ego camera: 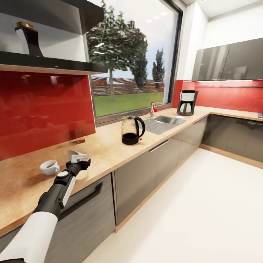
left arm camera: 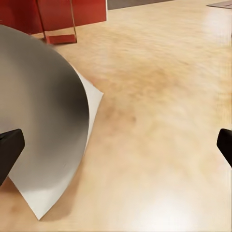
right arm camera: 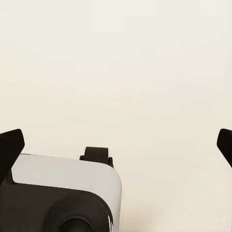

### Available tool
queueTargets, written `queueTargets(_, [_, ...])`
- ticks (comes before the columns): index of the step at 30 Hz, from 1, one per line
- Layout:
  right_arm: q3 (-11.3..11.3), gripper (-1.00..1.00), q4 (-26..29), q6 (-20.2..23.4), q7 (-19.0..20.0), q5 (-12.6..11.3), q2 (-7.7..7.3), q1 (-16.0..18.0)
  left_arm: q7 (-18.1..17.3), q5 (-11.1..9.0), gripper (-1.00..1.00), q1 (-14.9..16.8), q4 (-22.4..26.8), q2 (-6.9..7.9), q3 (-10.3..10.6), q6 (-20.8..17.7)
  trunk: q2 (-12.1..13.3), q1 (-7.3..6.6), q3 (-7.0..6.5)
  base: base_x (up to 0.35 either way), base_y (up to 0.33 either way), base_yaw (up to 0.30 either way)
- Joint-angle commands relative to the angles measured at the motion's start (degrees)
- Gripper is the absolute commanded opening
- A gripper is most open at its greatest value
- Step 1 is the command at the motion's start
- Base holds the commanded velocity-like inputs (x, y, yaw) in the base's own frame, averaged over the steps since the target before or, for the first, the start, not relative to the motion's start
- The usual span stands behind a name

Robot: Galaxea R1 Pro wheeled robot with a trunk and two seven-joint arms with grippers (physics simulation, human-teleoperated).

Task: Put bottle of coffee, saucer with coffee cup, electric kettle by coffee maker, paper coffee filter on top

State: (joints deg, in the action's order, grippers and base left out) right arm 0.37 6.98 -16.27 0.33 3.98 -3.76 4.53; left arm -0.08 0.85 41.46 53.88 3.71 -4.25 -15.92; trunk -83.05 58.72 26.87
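White paper coffee filter (left arm camera: 46, 121) lies tipped sideways between the wide-open left claw (left arm camera: 116, 145)

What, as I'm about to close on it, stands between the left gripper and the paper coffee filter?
Nothing visible does. The left gripper is open just over the paper coffee filter, which already lies partly between its jaws on the kitchen countertop. The coffee cup stands off to one side.
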Motion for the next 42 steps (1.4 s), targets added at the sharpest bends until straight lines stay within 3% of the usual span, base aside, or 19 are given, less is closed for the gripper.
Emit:
queueTargets(1, [-0.02,1.00,-0.04,-0.16,0.02,0.41,-0.02,0.04,-0.01,0.09,1.00,0.03,0.09,-0.01,-0.01,-0.30,-0.03,0.01,0.06,0.136,0.000,0.000])
queueTargets(36, [-0.02,1.00,-0.04,-0.16,0.02,0.41,-0.02,0.04,-0.01,0.12,1.00,0.03,-1.54,0.07,-0.05,-0.25,-0.03,0.01,0.06,0.050,0.000,0.000])
queueTargets(42, [-0.02,1.00,-0.04,-0.16,0.02,0.41,-0.02,0.04,-0.01,0.12,1.00,0.03,-1.83,0.07,-1.01,-0.25,-0.03,0.01,0.06,0.011,0.000,0.000])
